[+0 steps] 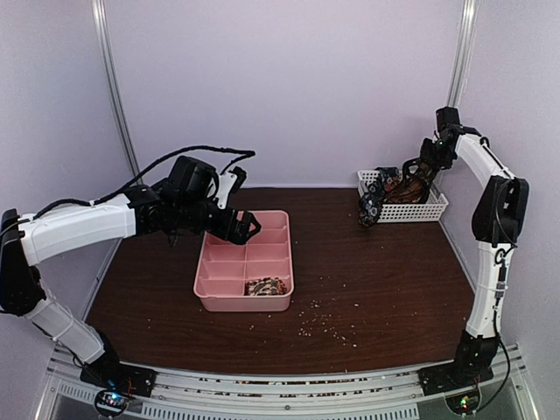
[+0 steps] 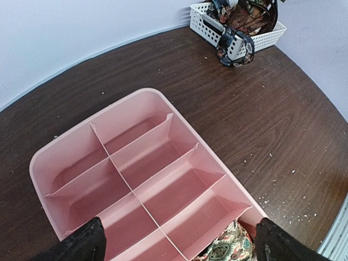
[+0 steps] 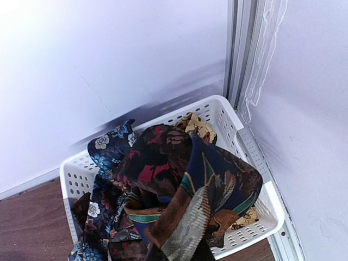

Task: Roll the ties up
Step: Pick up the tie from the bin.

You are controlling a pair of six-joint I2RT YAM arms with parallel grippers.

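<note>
Dark wood tabletop (image 1: 394,280), pale walls (image 1: 306,87); overhead, right gripper (image 1: 409,179) is above white perforated plastic basket (image 1: 433,208). Left wrist: left gripper (image 2: 182,246) gapes wide, coiled paisley fabric tie (image 2: 231,247) cut off between its fingers, in pink divided plastic tray (image 2: 136,100). Right wrist: heaped patterned ties (image 3: 163,163) hide the fingers; grip unreadable.

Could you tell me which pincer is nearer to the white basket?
Right. The right pincer is over the basket, gripping a tie; the left pincer hangs open over the pink tray, well away.

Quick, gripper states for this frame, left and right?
Left gripper: open, holding nothing, above the pink tray.
Right gripper: appears closed on a patterned tie over the white basket.
</note>
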